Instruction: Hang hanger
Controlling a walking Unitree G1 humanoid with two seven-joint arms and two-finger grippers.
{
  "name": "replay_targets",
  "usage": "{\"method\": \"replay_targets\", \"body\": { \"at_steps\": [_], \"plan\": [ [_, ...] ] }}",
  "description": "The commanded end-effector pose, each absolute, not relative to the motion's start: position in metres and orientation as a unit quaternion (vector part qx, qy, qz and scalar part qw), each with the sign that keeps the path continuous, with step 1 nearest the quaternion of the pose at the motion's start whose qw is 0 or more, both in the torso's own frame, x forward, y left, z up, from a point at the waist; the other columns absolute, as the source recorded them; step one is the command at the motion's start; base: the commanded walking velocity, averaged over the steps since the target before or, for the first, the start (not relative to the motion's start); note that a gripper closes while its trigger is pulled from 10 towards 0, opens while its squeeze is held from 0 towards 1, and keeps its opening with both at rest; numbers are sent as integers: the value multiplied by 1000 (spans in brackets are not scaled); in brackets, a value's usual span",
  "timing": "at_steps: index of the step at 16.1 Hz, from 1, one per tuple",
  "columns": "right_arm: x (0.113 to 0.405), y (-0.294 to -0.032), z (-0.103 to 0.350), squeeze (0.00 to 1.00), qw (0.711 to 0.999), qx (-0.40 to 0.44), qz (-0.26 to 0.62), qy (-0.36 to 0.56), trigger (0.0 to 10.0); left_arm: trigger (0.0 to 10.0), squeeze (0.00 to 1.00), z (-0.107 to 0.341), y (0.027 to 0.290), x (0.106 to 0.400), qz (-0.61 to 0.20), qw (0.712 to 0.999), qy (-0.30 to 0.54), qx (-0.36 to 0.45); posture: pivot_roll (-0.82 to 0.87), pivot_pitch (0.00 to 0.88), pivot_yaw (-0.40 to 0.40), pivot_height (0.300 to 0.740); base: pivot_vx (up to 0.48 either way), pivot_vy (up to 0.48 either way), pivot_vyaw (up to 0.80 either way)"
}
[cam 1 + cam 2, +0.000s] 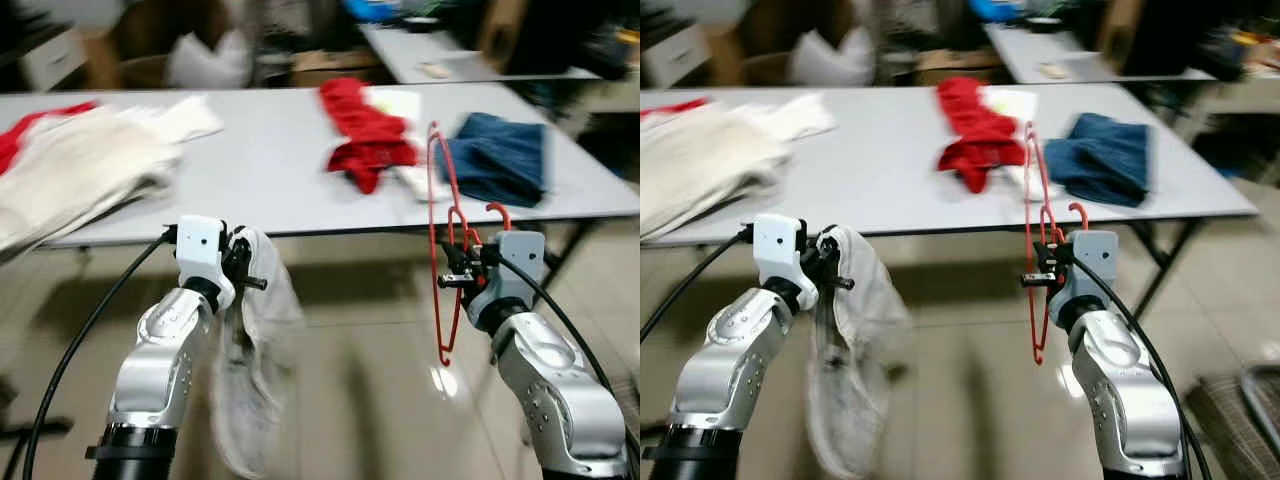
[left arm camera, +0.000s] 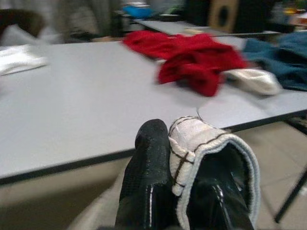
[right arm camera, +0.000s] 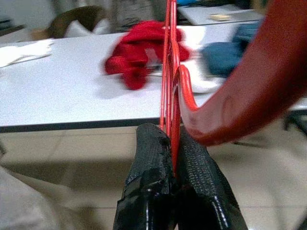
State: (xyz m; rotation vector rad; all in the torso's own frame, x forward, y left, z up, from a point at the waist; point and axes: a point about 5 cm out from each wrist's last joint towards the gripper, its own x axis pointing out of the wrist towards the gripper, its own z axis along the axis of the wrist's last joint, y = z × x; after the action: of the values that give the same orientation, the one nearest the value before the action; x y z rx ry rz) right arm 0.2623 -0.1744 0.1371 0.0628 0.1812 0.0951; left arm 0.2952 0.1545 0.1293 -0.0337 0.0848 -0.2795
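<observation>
A long grey table (image 1: 250,160) spans the room ahead, strewn with a red garment (image 1: 365,135), folded blue jeans (image 1: 500,155) near its right end and a heap of cream cloth (image 1: 80,170) at its left; its near edge runs between the robot and the clutter behind, where a second table (image 1: 450,55) and blurred boxes stand; pale tiled floor (image 1: 350,400) lies open below and between the arms. The right gripper (image 3: 171,143), fingers pressed together, pinches the red hanger (image 1: 445,250), held upright before the table edge; the left gripper (image 2: 177,158) clamps a pale grey garment (image 1: 250,380) that droops toward the floor.
</observation>
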Motion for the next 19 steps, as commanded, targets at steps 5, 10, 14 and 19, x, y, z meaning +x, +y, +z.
{"method": "replay_targets", "body": {
  "at_steps": [5,10,14,19],
  "plan": [
    [263,-182,141,0,996,24,40,81,10000,10000,0,152,142,300,-166,986,-3,-17,3,0,33,740,354,0,-589],
    [262,-182,146,0,996,37,46,70,10000,10000,0,161,144,303,-165,986,-14,-20,0,0,46,740,356,0,0],
    [262,-175,155,0,995,47,74,50,10000,10000,0,168,147,306,-161,986,-24,-23,-1,0,50,740,355,0,0],
    [267,-171,171,0,995,23,96,27,10000,10000,0,201,150,316,-157,985,-71,-18,0,0,50,740,364,0,640]
  ]
}}
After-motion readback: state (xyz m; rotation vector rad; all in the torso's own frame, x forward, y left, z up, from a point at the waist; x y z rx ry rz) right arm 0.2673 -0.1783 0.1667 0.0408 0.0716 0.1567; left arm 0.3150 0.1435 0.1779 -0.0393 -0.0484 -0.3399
